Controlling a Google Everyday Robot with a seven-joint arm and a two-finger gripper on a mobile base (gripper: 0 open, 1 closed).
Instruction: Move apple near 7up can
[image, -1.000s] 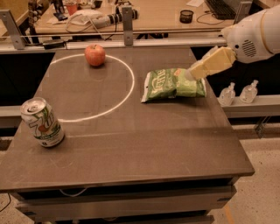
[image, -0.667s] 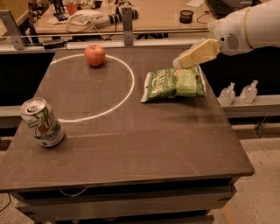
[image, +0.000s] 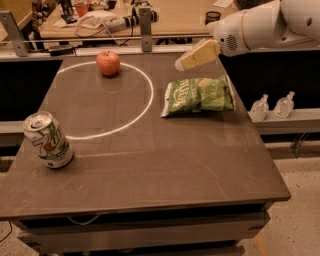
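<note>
- Gripper (image: 182, 63): pale yellowish, at the end of a white arm (image: 260, 25) that enters from the upper right. It hangs above the far right part of the desk (image: 165, 170), tilted down and to the left. Whether it is released or clenched cannot be told. Nothing is seen in it.
- Apple (image: 108, 62): red-orange, standing on the desk at the far side. It is well to the left of the gripper, at about the same depth, and apart from it. It sits just inside the far edge of the white ring.
- 7up can (image: 47, 140): upright near the left front of the desk, far from the gripper on the diagonal and well apart from the apple. It stands outside the ring.
- White ring (image: 151, 95): a thin circle marked on the dark desk top, left of the gripper.
- Green crisp bag (image: 198, 95): lying flat, just below and nearer than the gripper, not touching it.
- Two small clear bottles (image: 271, 106): on a ledge off the right desk edge, right of and below the gripper.
</note>
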